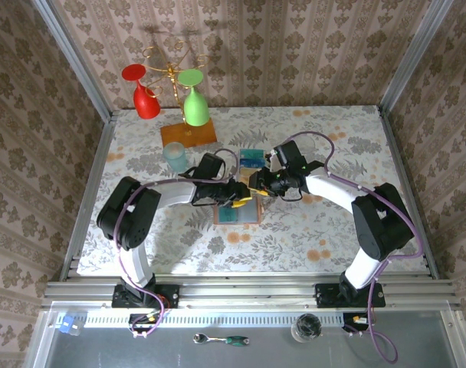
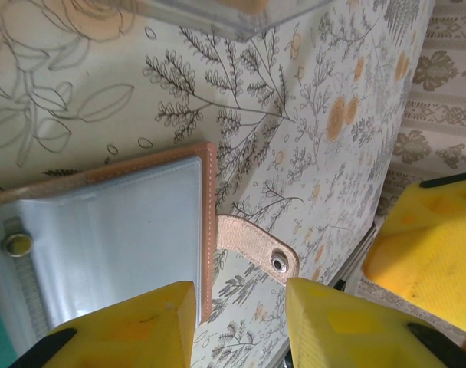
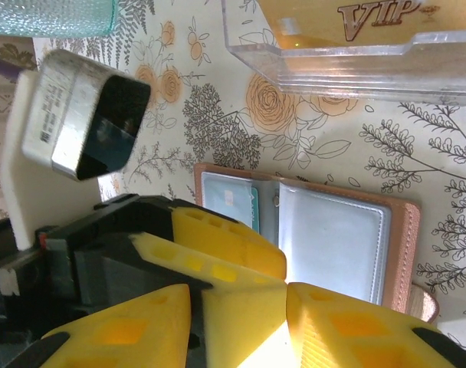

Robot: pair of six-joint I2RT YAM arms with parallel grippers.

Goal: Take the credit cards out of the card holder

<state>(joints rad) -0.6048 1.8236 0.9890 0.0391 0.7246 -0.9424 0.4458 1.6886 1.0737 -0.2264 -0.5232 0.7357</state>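
The card holder [image 1: 237, 213] lies open on the table, its tan-pink border and blue-grey clear pockets facing up. A teal credit card [image 3: 229, 201] sits in its left pocket, and the right pocket [image 3: 333, 238] looks empty. The snap tab [image 2: 256, 249] sticks out from the holder's edge [image 2: 206, 222]. My left gripper [image 2: 241, 326] is open, one finger over the holder's clear page and the other beyond the edge. My right gripper [image 3: 237, 330] is open just above the holder, with the left gripper's yellow finger between its fingers. The two grippers meet over the holder [image 1: 247, 192].
A clear plastic case [image 3: 356, 54] holding an orange-tan VIP card lies just beyond the holder. A teal rectangle [image 1: 251, 159] lies behind the grippers. A teal tumbler [image 1: 174, 157] and a glass rack on an orange wooden base [image 1: 188, 134] stand at the back left.
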